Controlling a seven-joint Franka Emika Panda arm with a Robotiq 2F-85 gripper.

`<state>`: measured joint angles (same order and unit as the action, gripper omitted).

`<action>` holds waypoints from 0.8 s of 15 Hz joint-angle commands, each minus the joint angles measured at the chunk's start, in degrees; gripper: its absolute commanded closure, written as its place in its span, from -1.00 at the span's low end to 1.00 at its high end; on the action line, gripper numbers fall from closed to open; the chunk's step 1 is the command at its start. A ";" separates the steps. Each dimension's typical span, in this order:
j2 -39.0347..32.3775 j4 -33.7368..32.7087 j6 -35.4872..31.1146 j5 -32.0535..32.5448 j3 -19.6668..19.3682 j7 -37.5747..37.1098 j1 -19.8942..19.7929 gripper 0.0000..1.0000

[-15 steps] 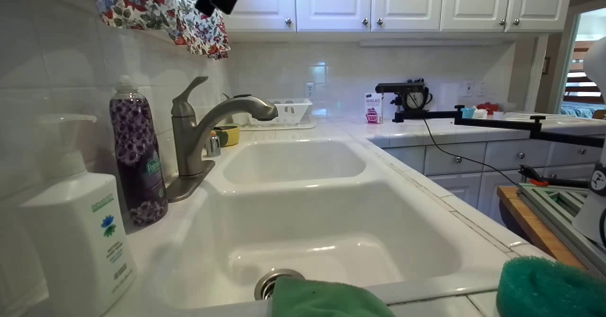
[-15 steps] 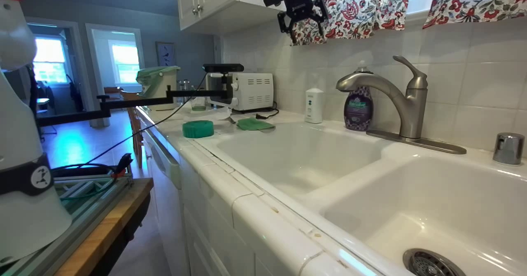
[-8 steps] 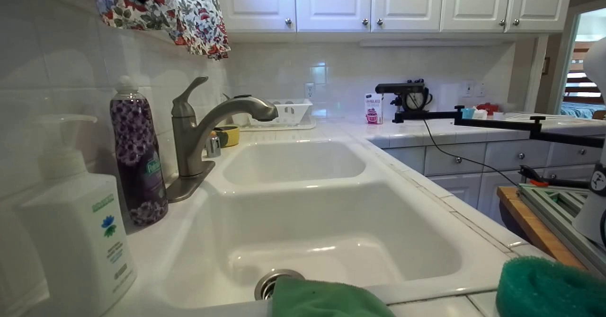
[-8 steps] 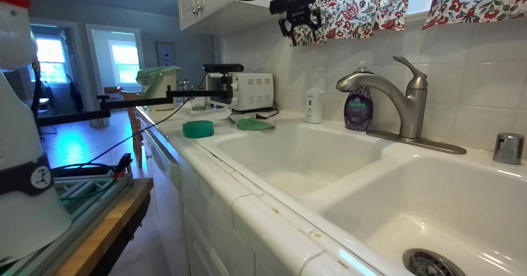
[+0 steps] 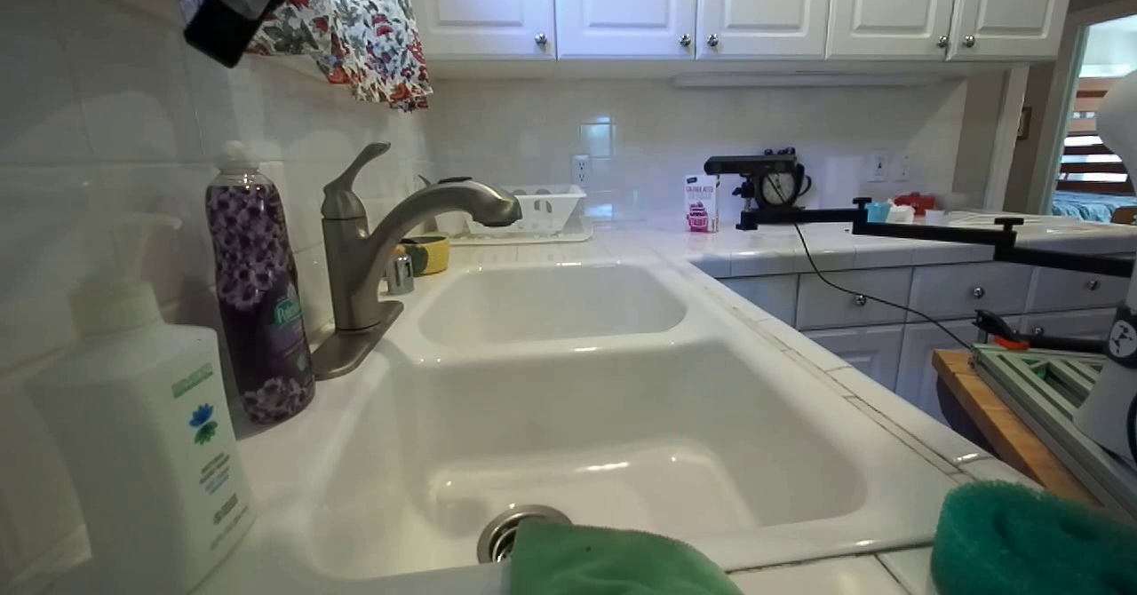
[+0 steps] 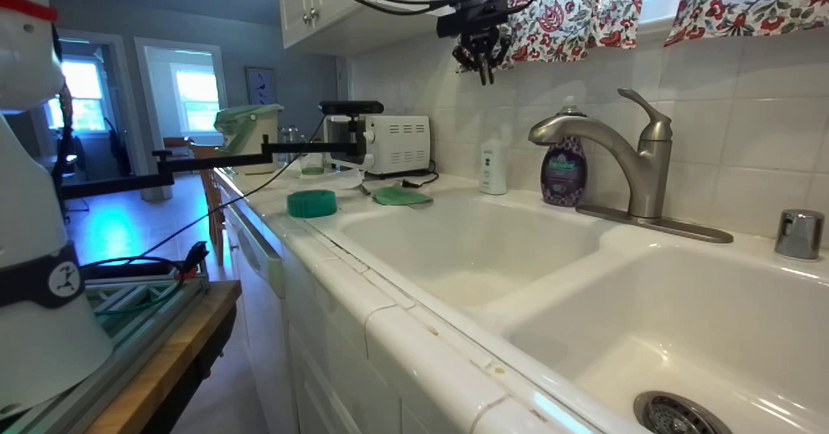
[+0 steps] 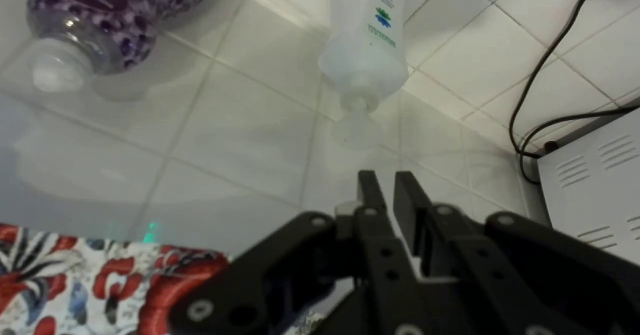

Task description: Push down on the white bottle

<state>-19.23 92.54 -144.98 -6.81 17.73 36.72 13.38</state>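
In an exterior view, the white bottle [image 5: 142, 426] is found upright at the near left of the sink [image 5: 568, 353], with the purple bottle [image 5: 258, 297] just beyond it. The pump [image 5: 142, 222] is barely told from the tiles [image 5: 80, 124]. A dark block [image 5: 249, 4] is noted overhead, partly out of view, and is taken to be wrist hardware.

In an exterior view, the gripper [image 6: 486, 81] is seen pointed down, well above the white bottle, which stands at the far side of the sink, left of the purple bottle. The step is judged to be the approach; no pressing is yet made.

In the wrist view, the jaws are drawn nearly together, with a slim gap and nothing held (a sound setting, as a blunt end is offered for pressing). The pump appears ahead of the fingertips [image 7: 369, 185], apart from them; exact alignment cannot be told. Centring over the pump should be confirmed before descent, since an off-centre push could slip or tip the white bottle. A slow, straight lowering is advised, with force eased once the pump is bottomed.
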 commanded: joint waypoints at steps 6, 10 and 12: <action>-6.41 -6.29 0.58 0.28 2.37 3.17 -1.03 1.00; -9.02 -8.18 0.69 -0.11 3.11 4.44 -1.30 1.00; -10.29 -9.26 0.51 -0.17 3.53 4.97 -1.27 1.00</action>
<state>-26.75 86.67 -145.01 -6.78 19.39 38.98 13.10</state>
